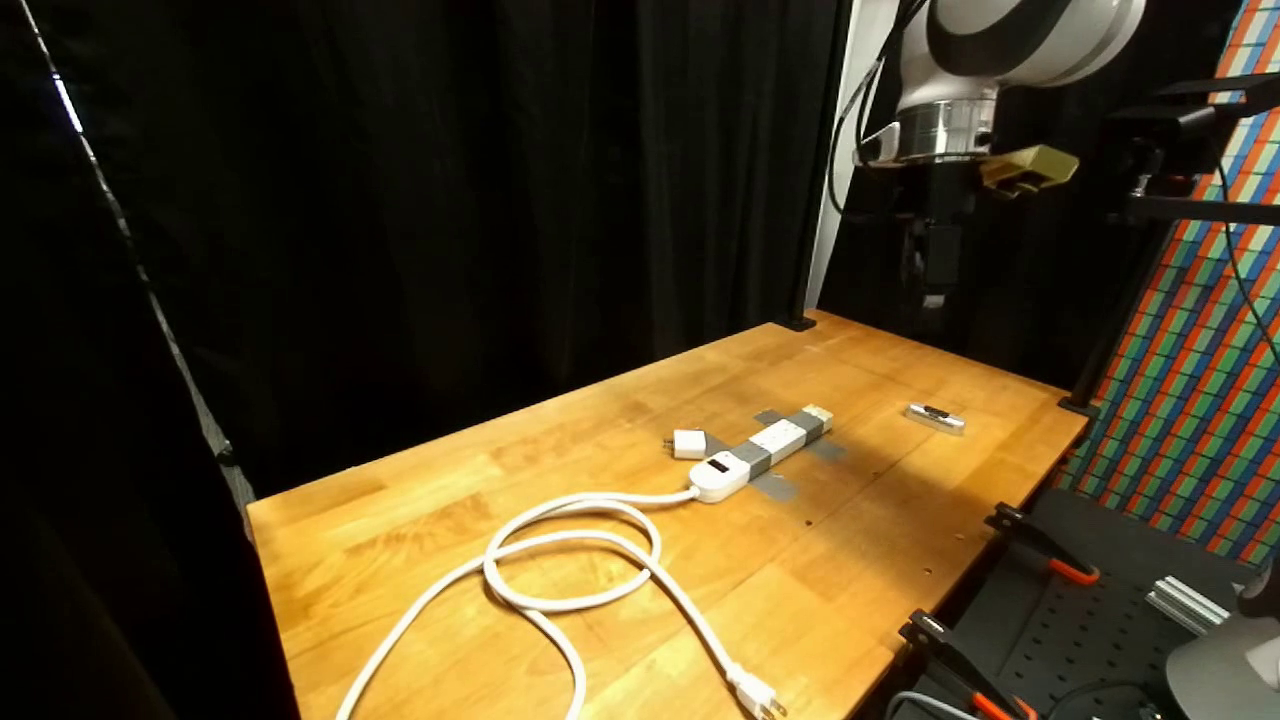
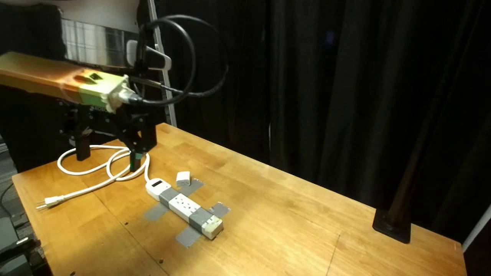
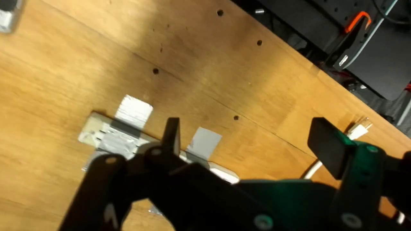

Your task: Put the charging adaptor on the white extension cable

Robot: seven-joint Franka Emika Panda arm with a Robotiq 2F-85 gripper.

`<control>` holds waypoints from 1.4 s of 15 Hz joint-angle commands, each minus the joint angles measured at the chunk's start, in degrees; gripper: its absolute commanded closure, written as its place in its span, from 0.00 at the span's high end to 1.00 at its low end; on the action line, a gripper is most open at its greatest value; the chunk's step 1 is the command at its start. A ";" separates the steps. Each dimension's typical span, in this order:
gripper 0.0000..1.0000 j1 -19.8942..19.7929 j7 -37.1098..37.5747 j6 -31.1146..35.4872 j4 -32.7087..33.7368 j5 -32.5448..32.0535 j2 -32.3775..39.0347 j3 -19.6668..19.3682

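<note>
the black two-fingered robotiq gripper (image 3: 247, 136) hangs above the brown wooden table (image 2: 291, 230), jaws spread wide, holding nothing. well below it, the small white cube-like, plastic-looking charging adaptor (image 2: 183, 178) lies just beside the long white-grey socket strip of the white extension cable (image 2: 185, 206). picking it up seems the step in hand: centre the jaws over the block, descend straight and pinch its plain sides, clear of the metal prongs (image 1: 668, 443). it looks smooth and boxy, lying so that the prongs point sideways, not down.
</note>
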 commanded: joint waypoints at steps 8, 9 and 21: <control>1.00 1.91 -34.95 16.76 0.33 28.47 15.74 6.03; 1.00 1.82 -36.75 20.01 0.41 30.89 17.09 7.18; 1.00 0.49 -61.28 50.66 9.42 62.84 35.33 18.34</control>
